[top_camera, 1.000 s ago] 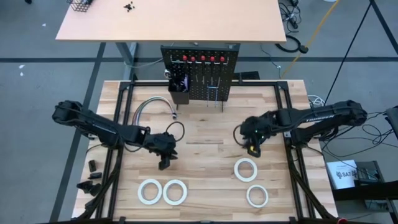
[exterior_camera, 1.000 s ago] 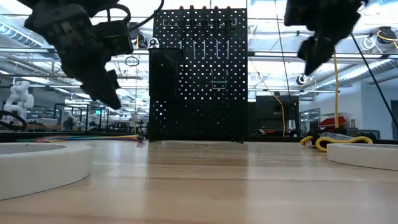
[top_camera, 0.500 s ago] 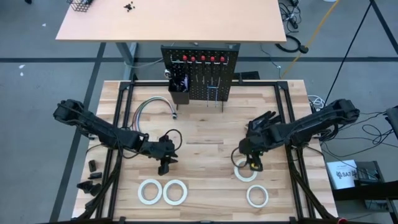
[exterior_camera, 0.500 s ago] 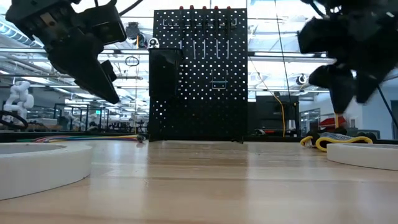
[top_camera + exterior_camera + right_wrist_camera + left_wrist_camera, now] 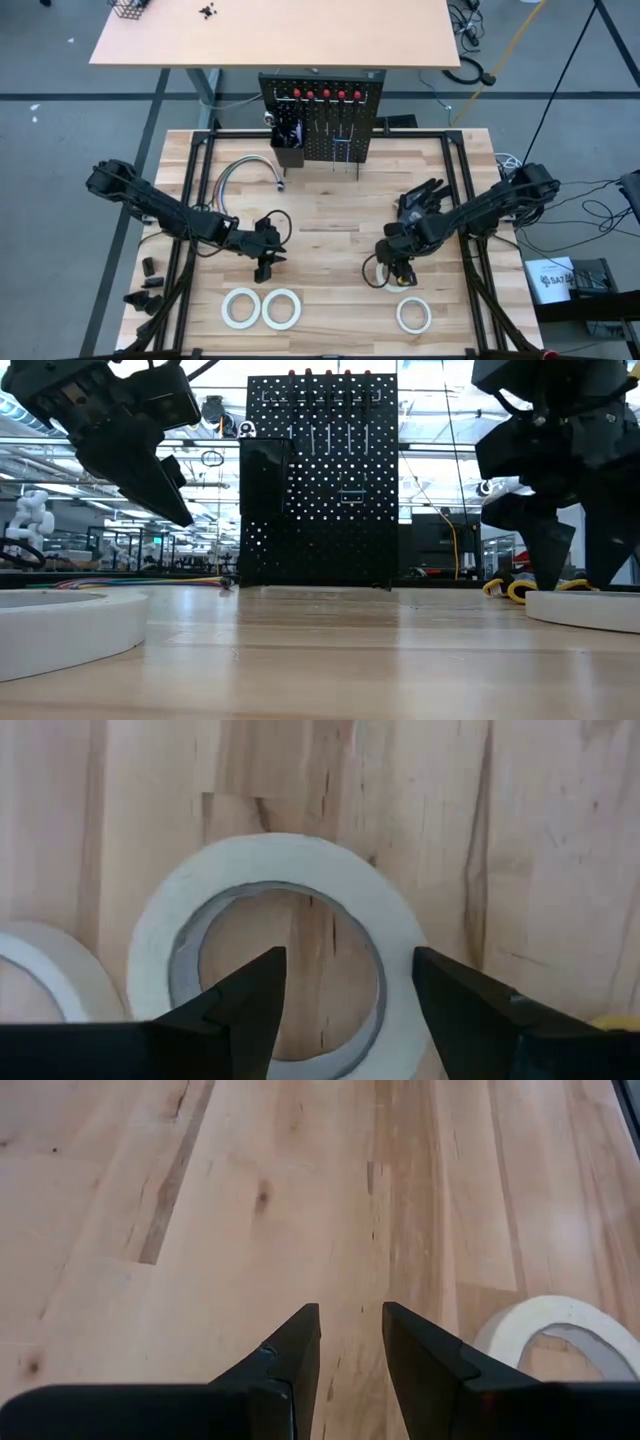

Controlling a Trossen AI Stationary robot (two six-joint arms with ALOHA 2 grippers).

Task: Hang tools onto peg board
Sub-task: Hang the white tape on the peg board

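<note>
Peg board (image 5: pixel 322 120) far ahead, upright for hanging. Right gripper (image 5: pixel 345 995) low over counter (image 5: pixel 330 215), spread wide astride tape roll (image 5: pixel 275 960), nothing gripped yet. Left gripper (image 5: pixel 350 1345) half-parted, empty, another roll just beside.

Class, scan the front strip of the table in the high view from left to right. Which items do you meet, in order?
First tape roll → second tape roll → tape roll under the right gripper → last tape roll.

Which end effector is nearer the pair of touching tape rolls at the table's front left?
Left. The left end effector hovers open just behind the pair of tape rolls. The right end effector is open over another tape roll, far to the right.
</note>
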